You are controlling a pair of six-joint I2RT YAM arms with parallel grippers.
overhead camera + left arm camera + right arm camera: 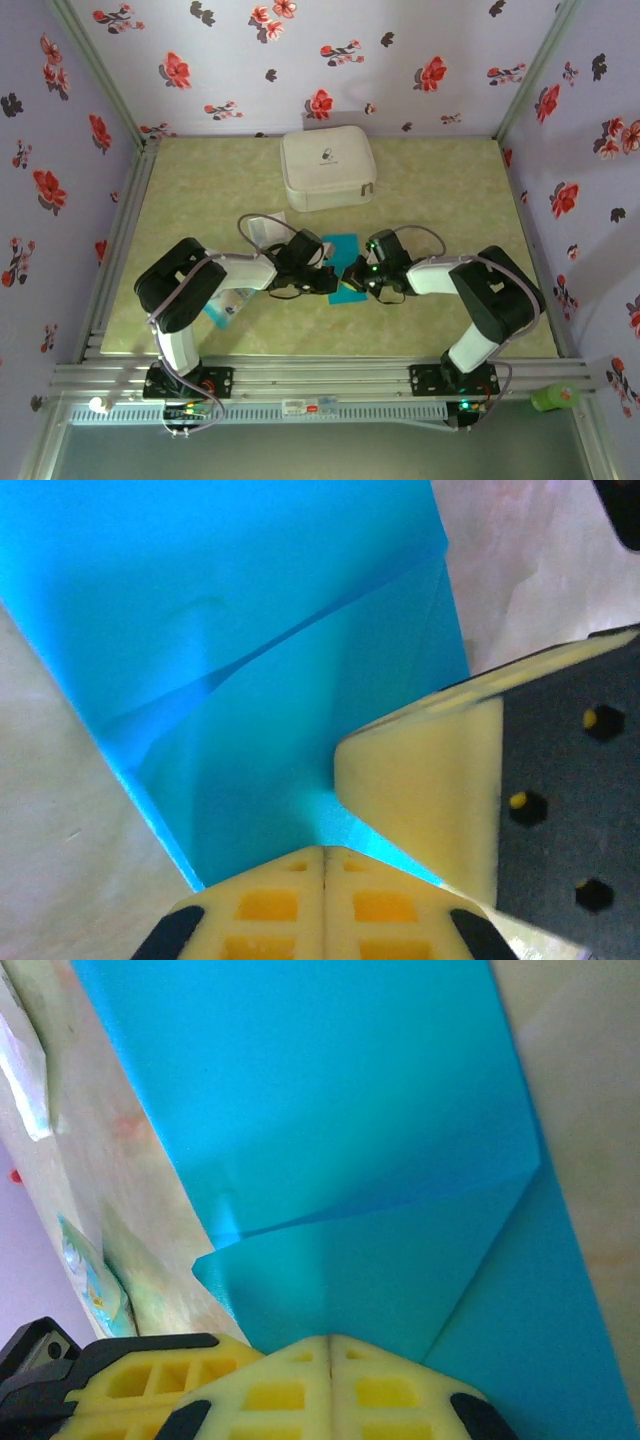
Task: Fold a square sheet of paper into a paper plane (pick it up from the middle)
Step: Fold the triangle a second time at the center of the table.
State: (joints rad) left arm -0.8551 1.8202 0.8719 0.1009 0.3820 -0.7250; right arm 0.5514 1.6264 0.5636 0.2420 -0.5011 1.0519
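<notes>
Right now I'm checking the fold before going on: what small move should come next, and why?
Probably slide the left gripper along the diagonal crease to press it flat. That fold on the square sheet of paper casts a shadow, so it seems not fully flat. This gripper and the right gripper are both shut, tips at the paper, so no regrasp seems needed.

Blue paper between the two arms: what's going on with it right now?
The left gripper and right gripper are both shut, tips side by side on the square sheet of paper. The sheet lies partly folded, with a diagonal flap creased over. It is not yet shaped like a plane.
</notes>
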